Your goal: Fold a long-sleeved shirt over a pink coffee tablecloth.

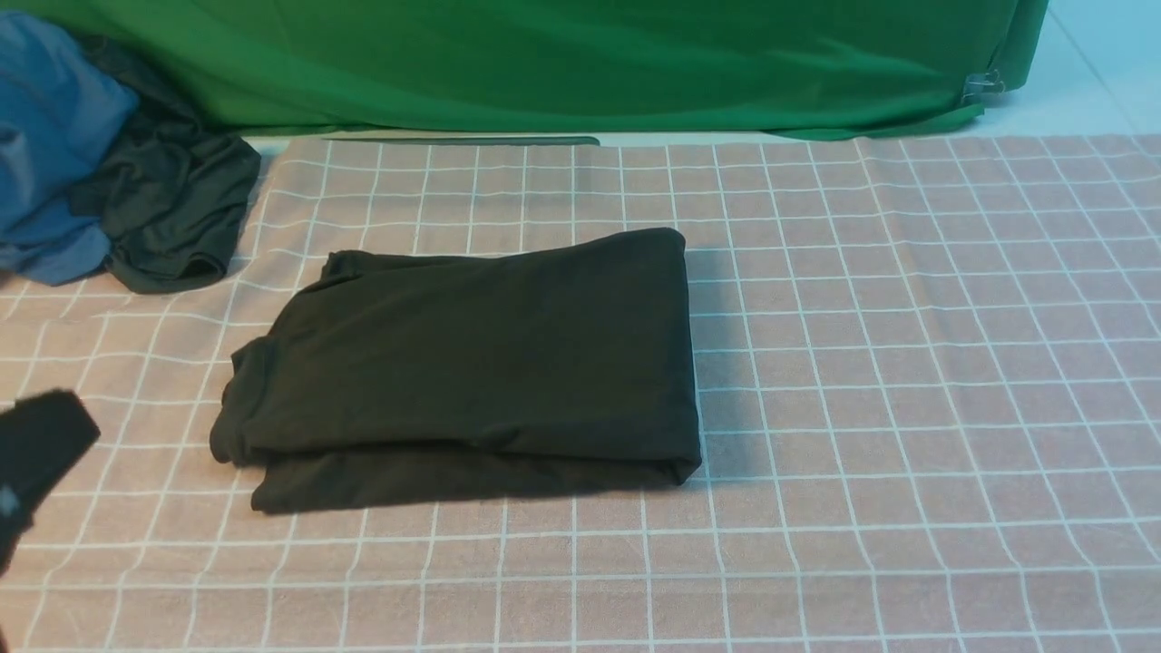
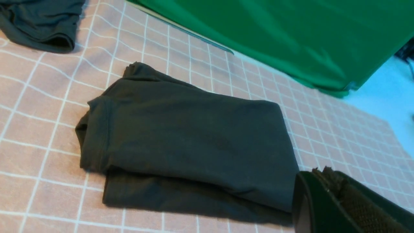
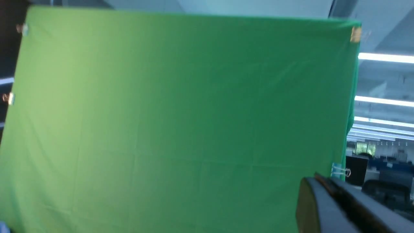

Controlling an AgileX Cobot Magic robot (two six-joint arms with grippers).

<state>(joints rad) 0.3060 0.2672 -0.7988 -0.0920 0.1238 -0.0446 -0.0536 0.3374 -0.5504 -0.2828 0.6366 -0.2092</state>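
Note:
The black long-sleeved shirt [image 1: 472, 363] [image 2: 187, 145] lies folded into a compact rectangle in the middle of the pink coffee tablecloth [image 1: 907, 408] [image 2: 42, 155]; its print is hidden. My left gripper [image 1: 45, 435] [image 2: 323, 174] is shut with nothing in it, lifted off the cloth near the left edge of the front view, apart from the shirt. In the right wrist view my right gripper [image 3: 318, 178] is shut and empty, raised and facing the green cloth [image 3: 181, 113]. It does not show in the front view.
A blue garment [image 1: 50, 145] and a smaller dark grey-green garment [image 1: 172, 209] [image 2: 42, 22] are heaped at the far left corner. A green cloth [image 1: 562, 63] [image 2: 275, 35] hangs along the table's far edge, held by clips [image 3: 338, 170].

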